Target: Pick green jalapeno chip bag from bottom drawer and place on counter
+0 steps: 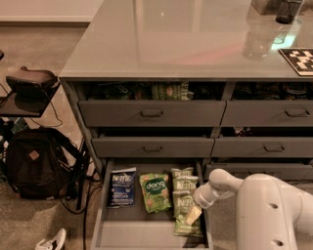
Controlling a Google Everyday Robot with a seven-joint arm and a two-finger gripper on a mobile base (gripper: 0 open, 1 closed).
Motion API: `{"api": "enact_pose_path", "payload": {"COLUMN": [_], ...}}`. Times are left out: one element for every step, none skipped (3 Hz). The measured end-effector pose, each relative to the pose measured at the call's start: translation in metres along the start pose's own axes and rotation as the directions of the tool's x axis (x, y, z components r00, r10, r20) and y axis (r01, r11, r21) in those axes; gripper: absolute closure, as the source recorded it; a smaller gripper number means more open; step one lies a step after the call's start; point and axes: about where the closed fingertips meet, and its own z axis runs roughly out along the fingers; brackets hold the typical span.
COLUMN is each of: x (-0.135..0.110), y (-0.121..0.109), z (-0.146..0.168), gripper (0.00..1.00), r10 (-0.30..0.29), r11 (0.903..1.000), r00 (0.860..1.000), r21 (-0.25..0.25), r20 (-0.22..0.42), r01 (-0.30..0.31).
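Note:
The bottom drawer [146, 233] is pulled open at the lower middle. Against its right wall lies a column of three olive-green Kettle chip bags: one at the back [182, 173], one in the middle [186, 184], one at the front [184, 211]. My white arm reaches in from the lower right. My gripper [193, 215] hangs over the front olive-green bag, at or just above its surface. The glossy grey counter [176, 39] spreads across the top.
A blue Kettle bag [122, 188] and a brighter green dang bag [155, 192] lie left of the column. Closed drawers with bar handles [152, 114] stack above. A black backpack [33, 163] and a small table stand at left. A checkered board [299, 59] and dark cups [286, 10] sit on the counter.

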Motion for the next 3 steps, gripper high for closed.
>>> {"api": "enact_pose_path", "payload": {"x": [0.015, 0.032, 0.033], "y": [-0.008, -0.018, -0.020], "z": [0.027, 0.045, 0.046], "gripper": [0.00, 0.00, 0.00], "r10": [0.037, 0.077, 0.078], "r11": [0.9992, 0.9970, 0.9969], "r00": [0.999, 0.997, 0.997], "r21": [-0.016, -0.013, -0.010], "r20": [-0.016, -0.020, -0.018], "r01": [-0.037, -0.077, -0.078]}}
